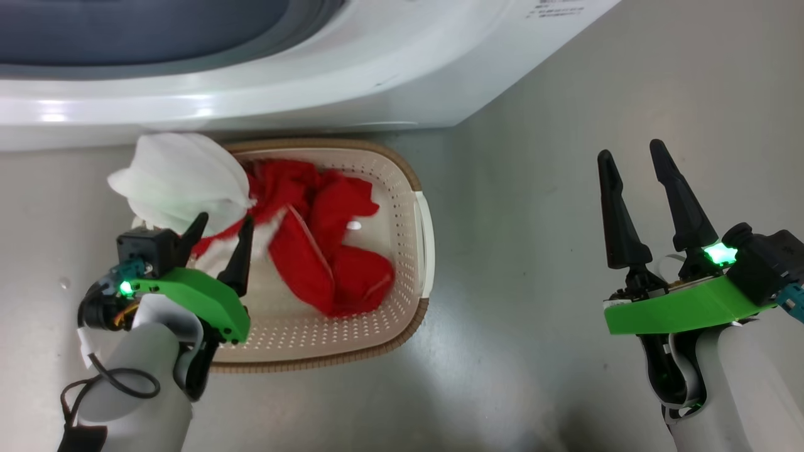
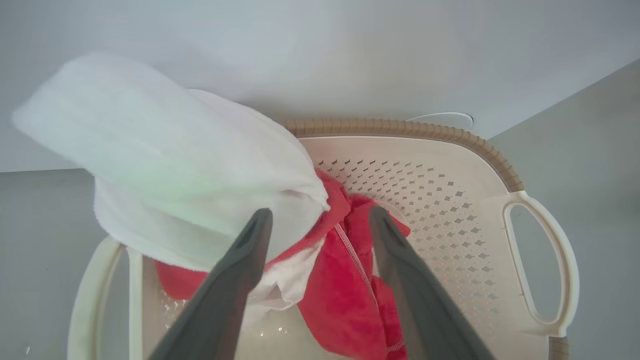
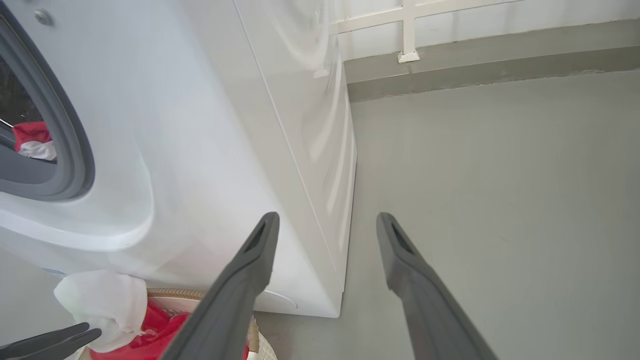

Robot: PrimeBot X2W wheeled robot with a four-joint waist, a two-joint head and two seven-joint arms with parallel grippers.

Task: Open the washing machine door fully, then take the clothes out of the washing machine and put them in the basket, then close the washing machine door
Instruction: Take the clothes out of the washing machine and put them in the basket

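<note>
The left claw (image 1: 225, 220) is held open just above the basket (image 1: 411, 251), in which red-and-white clothes (image 1: 326, 251) are heaped. A white fold (image 1: 179, 176) is bunched beside one finger. The basket is set on the floor (image 1: 534, 251), close against the washer (image 1: 314, 81). The right claw (image 1: 630, 149) is held open and empty, well apart. More red cloth (image 3: 31, 136) is seen inside the washer's opening.

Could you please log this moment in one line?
left gripper open above basket; clothes in basket; another garment inside washing machine; right gripper open, empty
</note>
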